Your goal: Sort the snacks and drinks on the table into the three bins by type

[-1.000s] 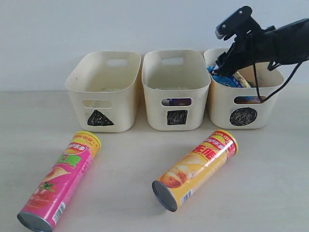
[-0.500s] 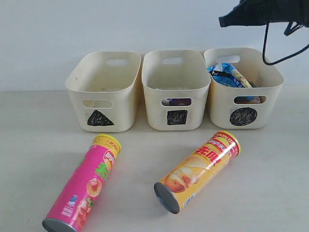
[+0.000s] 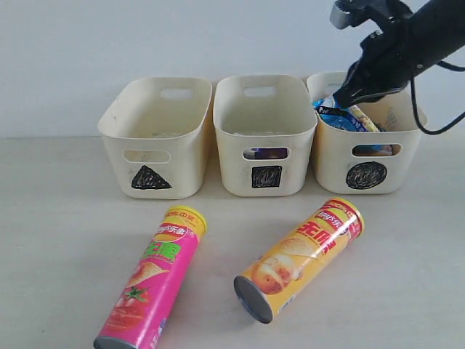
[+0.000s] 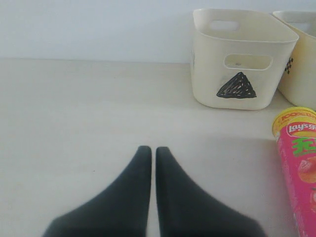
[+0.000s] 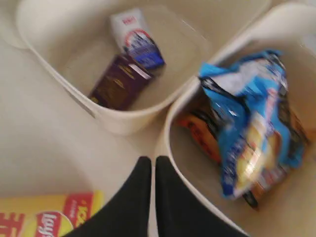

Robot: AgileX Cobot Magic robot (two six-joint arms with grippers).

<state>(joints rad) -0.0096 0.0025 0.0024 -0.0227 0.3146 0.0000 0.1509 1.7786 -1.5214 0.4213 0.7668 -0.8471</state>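
We see three cream bins in a row across the upper middle of the exterior view: the triangle bin (image 3: 185,163) at left, the square bin (image 3: 234,166) in the centre, the circle bin (image 3: 401,163) at right. The right gripper (image 3: 346,94) reaches in from the upper right corner and hangs over the circle bin's left part. The right wrist view shows its fingers pressed together with nothing between them. Just under it a blue packet (image 3: 336,116) sticks up out of the circle bin, with an orange packet (image 5: 197,131) lying against it. In the square bin we find a carton (image 5: 136,39) and a purple pack (image 5: 118,81), touching. On the table (image 3: 58,233) in front of the bins two tubes lie on their sides, well apart: the pink tube (image 3: 152,280) at lower left of centre, the yellow tube (image 3: 301,258) at lower right of centre, both with their yellow caps toward the bins. The left gripper (image 4: 149,154) also has its fingers together and empty, well above bare table short of the triangle bin.
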